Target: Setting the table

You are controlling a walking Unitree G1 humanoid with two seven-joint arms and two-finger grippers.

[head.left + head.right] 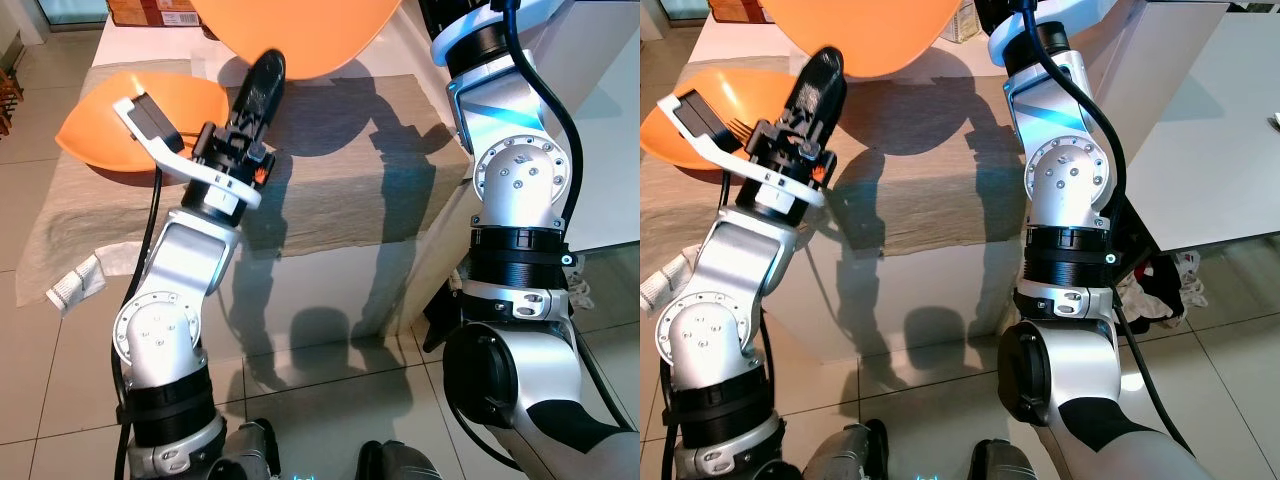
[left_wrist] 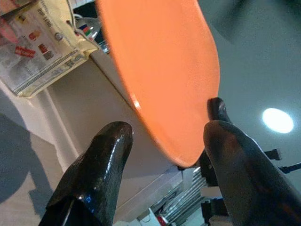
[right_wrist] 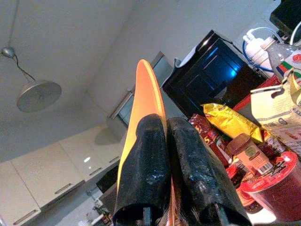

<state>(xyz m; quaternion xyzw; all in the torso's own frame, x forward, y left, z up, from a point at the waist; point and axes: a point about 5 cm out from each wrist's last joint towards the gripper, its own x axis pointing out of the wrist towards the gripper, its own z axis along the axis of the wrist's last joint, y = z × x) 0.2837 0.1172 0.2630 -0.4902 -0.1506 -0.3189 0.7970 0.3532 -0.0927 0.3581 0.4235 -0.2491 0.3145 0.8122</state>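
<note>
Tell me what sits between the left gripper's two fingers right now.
In the left wrist view, the rim of the raised orange plate lies in the gap of the open left gripper, untouched by either finger. The right gripper is pinching that plate's edge.

A pale counter (image 1: pixel 330 290) carries a beige runner (image 1: pixel 330 200) that spreads over its top. An orange plate (image 1: pixel 110 125) lies on the runner's left end. A brown box (image 1: pixel 150 12) stands at the far edge. The tiled floor (image 1: pixel 50 400) holds a crumpled cloth (image 1: pixel 75 285) beside the counter.
</note>
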